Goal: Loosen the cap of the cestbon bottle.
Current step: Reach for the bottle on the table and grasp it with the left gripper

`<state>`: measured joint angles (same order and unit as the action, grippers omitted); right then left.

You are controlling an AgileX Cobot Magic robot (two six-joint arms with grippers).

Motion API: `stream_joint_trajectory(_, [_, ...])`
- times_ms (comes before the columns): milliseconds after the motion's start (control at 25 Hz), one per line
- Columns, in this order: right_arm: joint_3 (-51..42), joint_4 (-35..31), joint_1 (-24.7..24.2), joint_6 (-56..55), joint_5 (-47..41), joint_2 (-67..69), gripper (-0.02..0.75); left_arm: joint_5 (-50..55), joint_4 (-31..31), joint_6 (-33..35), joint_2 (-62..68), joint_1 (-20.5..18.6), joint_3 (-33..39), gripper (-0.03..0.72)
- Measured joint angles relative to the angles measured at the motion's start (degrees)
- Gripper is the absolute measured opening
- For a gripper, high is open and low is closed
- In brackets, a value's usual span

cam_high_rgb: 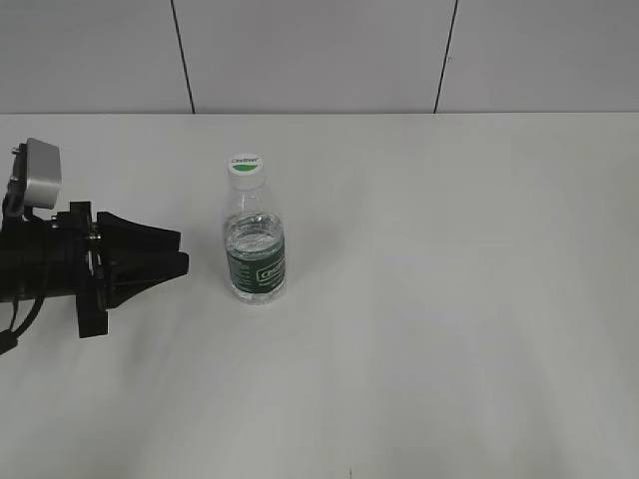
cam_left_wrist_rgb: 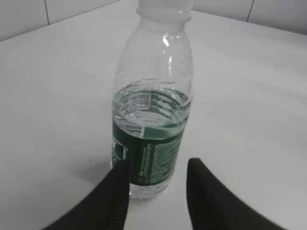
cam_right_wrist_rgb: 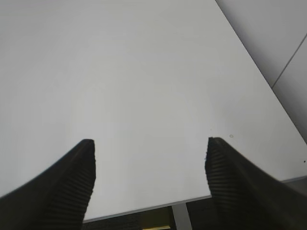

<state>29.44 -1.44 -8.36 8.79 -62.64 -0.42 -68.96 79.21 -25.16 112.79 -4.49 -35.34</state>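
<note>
The cestbon bottle (cam_high_rgb: 257,261) stands upright on the white table (cam_high_rgb: 459,299), clear with a dark green label band and partly filled with water. Its white cap (cam_high_rgb: 246,164) with a green mark sits on the neck. My left gripper (cam_high_rgb: 182,251) lies low at the left, fingers pointing right at the bottle's lower half, a short gap away. In the left wrist view the bottle (cam_left_wrist_rgb: 151,120) stands just ahead of the gripper (cam_left_wrist_rgb: 158,165), whose jaws stand apart with nothing between them. The right gripper (cam_right_wrist_rgb: 151,143) is open over bare table, out of the exterior view.
A white panelled wall (cam_high_rgb: 319,50) runs behind the table. In the right wrist view the table's edge (cam_right_wrist_rgb: 144,208) and a leg below it lie just under the fingers.
</note>
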Motion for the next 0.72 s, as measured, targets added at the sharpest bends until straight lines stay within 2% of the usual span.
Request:
stream_joint_trajectory(160, [0.00,0.00,0.00,0.00,0.00,0.00,0.545,0.00,-0.70,-0.46,0.00,0.00,0.00,0.298])
stream_joint_trajectory(400, [0.00,0.00,0.00,0.00,0.00,0.00,0.545,0.00,-3.88,-1.77,0.00,0.00,0.00,0.520])
stream_joint_trajectory(520, [0.00,0.00,0.00,0.00,0.00,0.00,0.545,0.00,-5.35,-1.88,0.00,0.45,0.00,0.552])
stream_joint_trajectory(720, [0.00,0.00,0.00,0.00,0.00,0.00,0.545,0.00,-7.82,-1.88,0.00,3.38,0.00,0.560])
